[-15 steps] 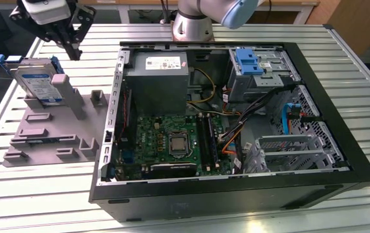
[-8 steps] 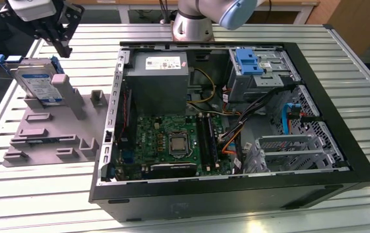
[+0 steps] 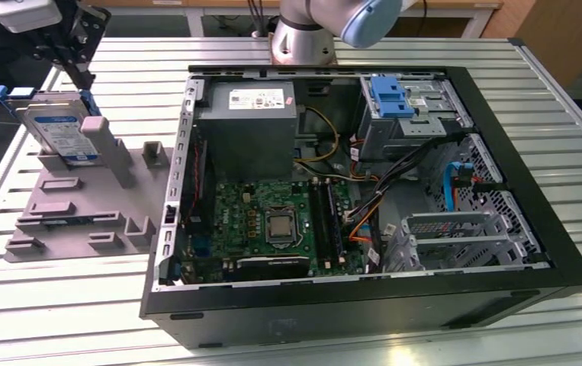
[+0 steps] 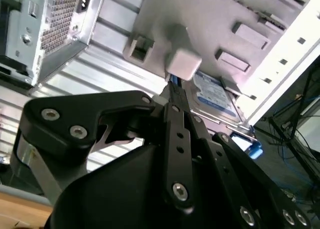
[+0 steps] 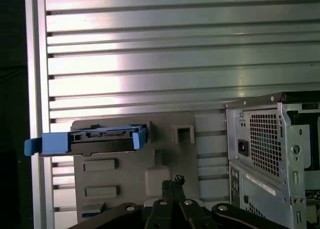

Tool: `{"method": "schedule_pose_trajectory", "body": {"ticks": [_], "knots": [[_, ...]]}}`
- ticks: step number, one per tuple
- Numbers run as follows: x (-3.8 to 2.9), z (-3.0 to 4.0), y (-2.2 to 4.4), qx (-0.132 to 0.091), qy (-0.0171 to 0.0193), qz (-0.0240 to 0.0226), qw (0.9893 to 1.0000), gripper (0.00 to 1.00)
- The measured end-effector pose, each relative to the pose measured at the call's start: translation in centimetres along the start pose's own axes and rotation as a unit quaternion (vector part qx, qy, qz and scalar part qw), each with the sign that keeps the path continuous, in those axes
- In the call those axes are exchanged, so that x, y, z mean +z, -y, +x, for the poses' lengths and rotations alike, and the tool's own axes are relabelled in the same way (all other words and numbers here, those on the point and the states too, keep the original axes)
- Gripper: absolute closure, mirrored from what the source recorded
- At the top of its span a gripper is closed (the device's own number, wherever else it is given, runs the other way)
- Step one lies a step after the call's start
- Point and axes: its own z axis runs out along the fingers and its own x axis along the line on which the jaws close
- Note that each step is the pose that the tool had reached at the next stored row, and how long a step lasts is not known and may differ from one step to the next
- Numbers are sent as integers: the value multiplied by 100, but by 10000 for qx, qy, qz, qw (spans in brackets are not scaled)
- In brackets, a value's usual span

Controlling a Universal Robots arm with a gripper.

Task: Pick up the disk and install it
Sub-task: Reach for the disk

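The disk (image 3: 59,131) is a silver drive with a white-and-blue label and blue side rails. It stands tilted on edge in a grey fixture (image 3: 77,202) at the exterior view's left, outside the computer case (image 3: 372,297). My gripper (image 3: 84,75) hangs just above the disk's upper far edge and holds nothing. In the first wrist view the disk (image 5: 90,139) shows edge-on, with the fingertips of the gripper (image 5: 173,182) pressed together over the fixture (image 5: 175,159). The second wrist view shows the label of the disk (image 4: 216,96) beyond the shut gripper (image 4: 172,91).
The open case holds a grey power supply (image 3: 247,122), a green motherboard (image 3: 270,221) and a bare blue bracket (image 3: 387,94) in the drive cage at the back. The slatted metal table (image 3: 56,305) ends close beside the fixture. The arm's base (image 3: 306,34) stands behind the case.
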Motion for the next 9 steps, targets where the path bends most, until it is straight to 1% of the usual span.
{"method": "schedule_pose_trajectory", "body": {"ticks": [2,9], "knots": [[13,78,-10,-1,0,0,10000,89],[28,348,-30,-1,-1,1,10000,89]]}}
